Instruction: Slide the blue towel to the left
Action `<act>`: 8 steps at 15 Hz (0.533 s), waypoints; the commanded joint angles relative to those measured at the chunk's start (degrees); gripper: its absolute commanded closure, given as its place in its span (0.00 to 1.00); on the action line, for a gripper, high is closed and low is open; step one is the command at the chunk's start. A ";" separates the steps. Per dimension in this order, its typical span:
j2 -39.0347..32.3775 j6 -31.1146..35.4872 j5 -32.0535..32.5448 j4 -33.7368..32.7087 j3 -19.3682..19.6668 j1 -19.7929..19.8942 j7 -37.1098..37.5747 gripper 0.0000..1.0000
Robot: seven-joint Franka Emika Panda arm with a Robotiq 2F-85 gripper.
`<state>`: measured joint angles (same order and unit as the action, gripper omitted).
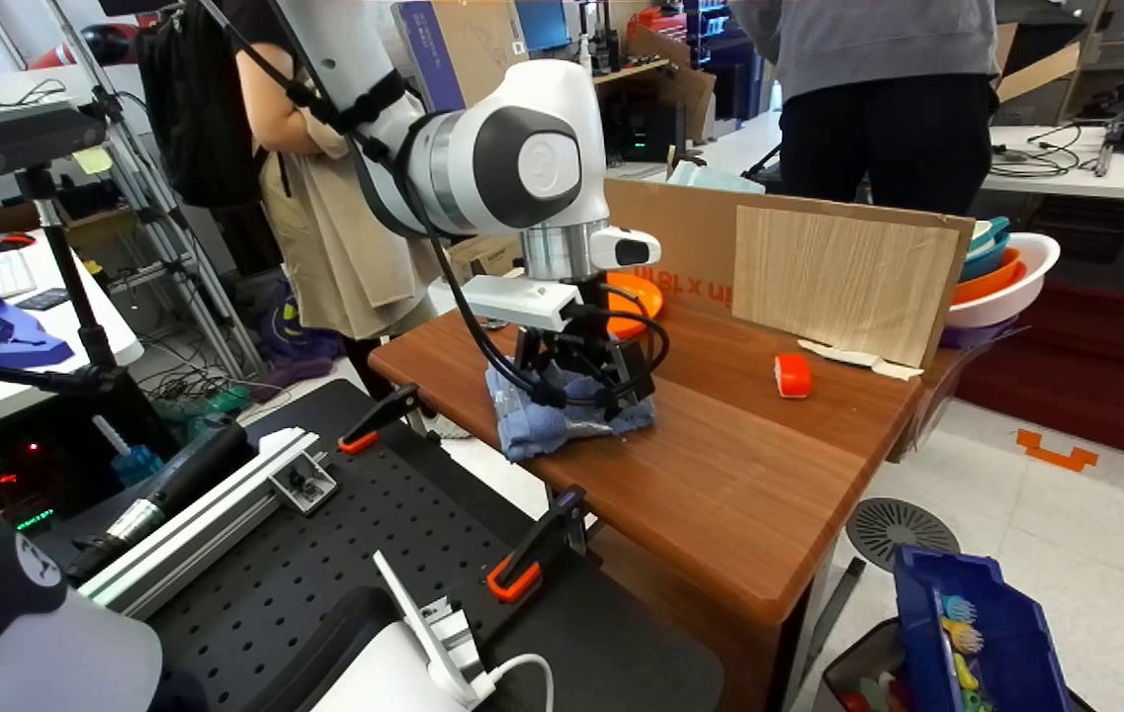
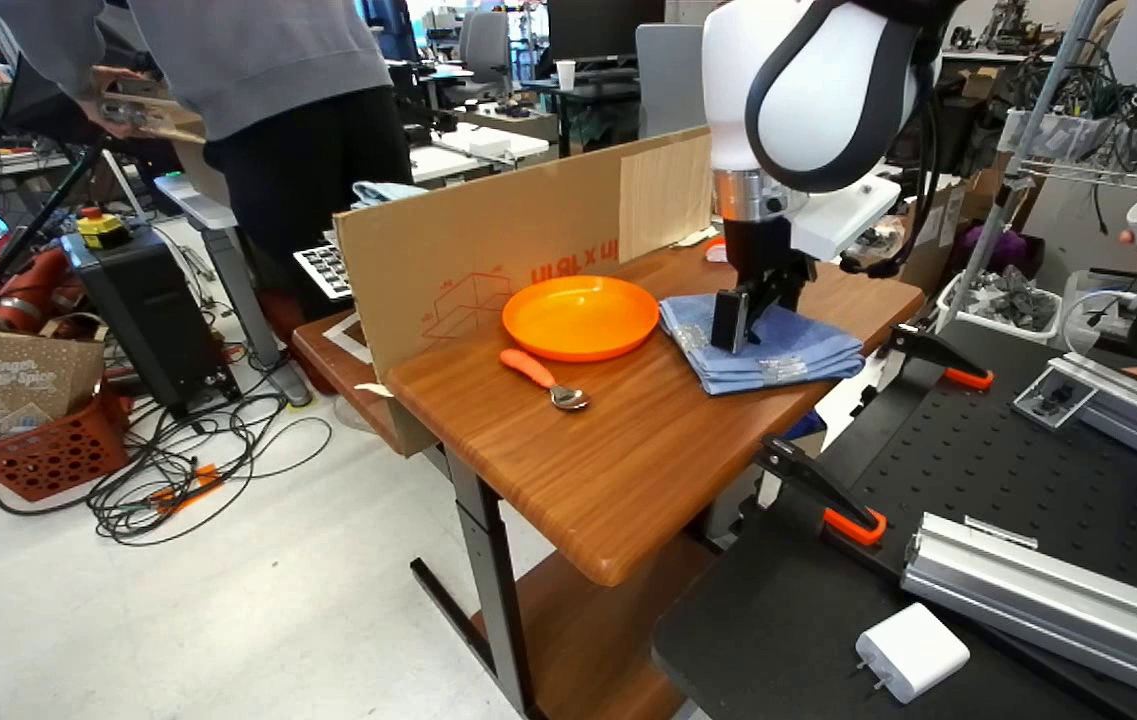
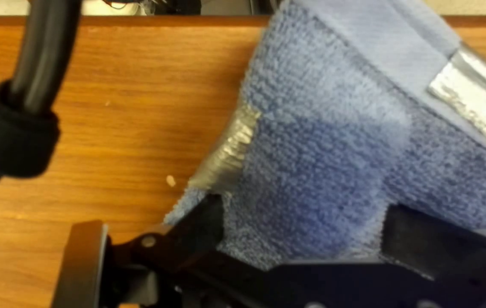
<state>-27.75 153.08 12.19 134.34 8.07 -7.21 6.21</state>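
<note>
One folded blue terry towel [image 2: 803,340] lies on the wooden counter [image 2: 578,470], reaching its edge. Pointing down at it is the tool [image 3: 302,202], jaws standing well apart, with blue fabric showing between them. From where I stand, an orange plate [image 2: 581,315] sits just beside the towel, and near that an orange-handled spoon [image 2: 538,374]; a cardboard panel [image 2: 488,235] stands upright behind the plate.
</note>
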 commanded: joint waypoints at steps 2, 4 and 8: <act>-0.52 1.97 1.01 0.99 -0.95 -1.42 1.78 0.00; -0.46 2.03 0.91 1.31 -1.45 -1.82 1.83 0.00; 0.00 2.31 1.13 1.87 -1.87 -2.74 2.19 0.00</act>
<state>-27.54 153.08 12.19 134.98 6.77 -9.46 7.00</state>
